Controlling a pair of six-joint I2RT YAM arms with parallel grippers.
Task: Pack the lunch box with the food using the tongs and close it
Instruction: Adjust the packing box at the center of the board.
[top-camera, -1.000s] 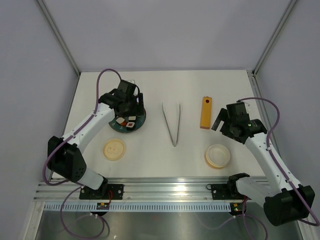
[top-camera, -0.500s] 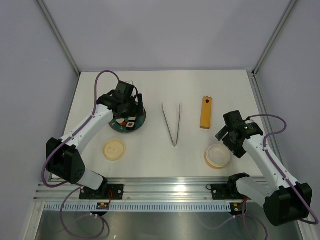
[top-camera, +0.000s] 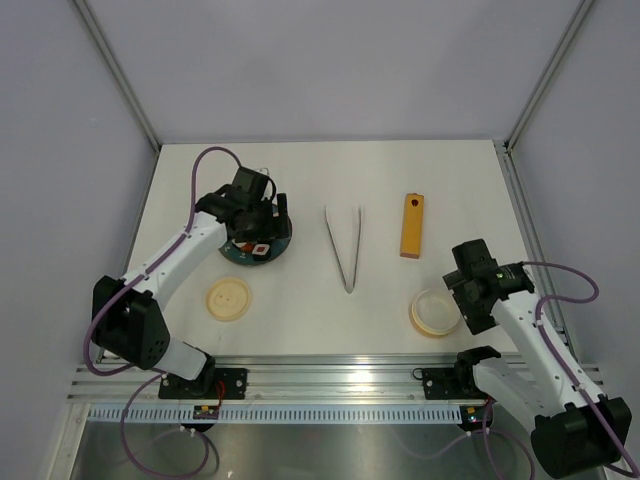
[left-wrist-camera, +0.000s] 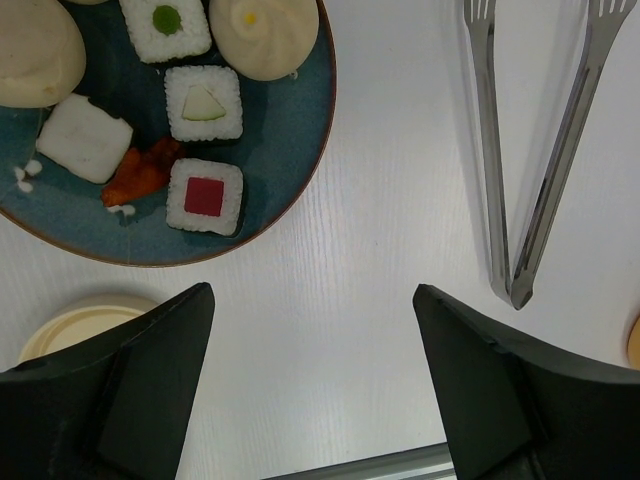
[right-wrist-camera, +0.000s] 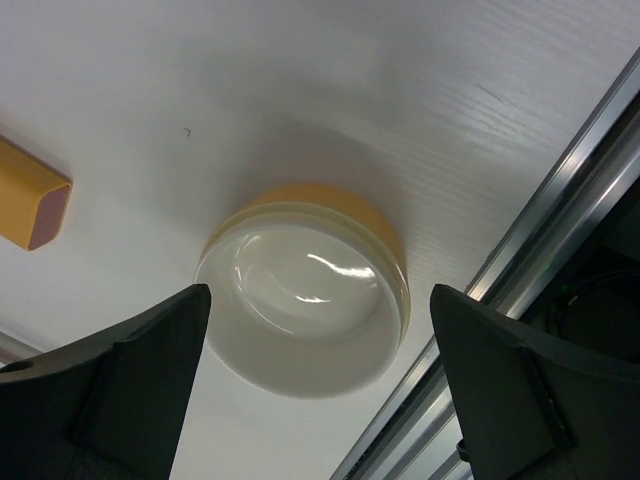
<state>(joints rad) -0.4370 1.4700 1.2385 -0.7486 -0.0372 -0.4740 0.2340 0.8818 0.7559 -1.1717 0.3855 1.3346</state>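
The cream lunch box tub (top-camera: 434, 312) stands near the front right, and in the right wrist view the tub (right-wrist-camera: 305, 305) shows empty between my open fingers. My right gripper (top-camera: 466, 296) (right-wrist-camera: 320, 290) hovers just above it. Its flat lid (top-camera: 228, 299) (left-wrist-camera: 75, 328) lies at the front left. Pale buns (left-wrist-camera: 262, 35) (left-wrist-camera: 35, 50) sit on the dark plate (top-camera: 240, 258) among sushi pieces. The silvery tongs (top-camera: 345, 245) (left-wrist-camera: 530, 190) lie on the table's middle. My left gripper (top-camera: 268, 225) (left-wrist-camera: 312, 290) is open over bare table at the plate's edge, holding nothing.
A long orange block (top-camera: 411, 225) (right-wrist-camera: 30, 205) lies right of the tongs. Sushi rolls (left-wrist-camera: 203, 102) and an orange scrap (left-wrist-camera: 140, 172) share the plate (left-wrist-camera: 285, 120). The aluminium rail (top-camera: 340, 372) runs along the near edge, close to the tub.
My right arm has swung from beside the orange block toward the near edge, ending over the tub. My left gripper has opened a little wider and barely moved.
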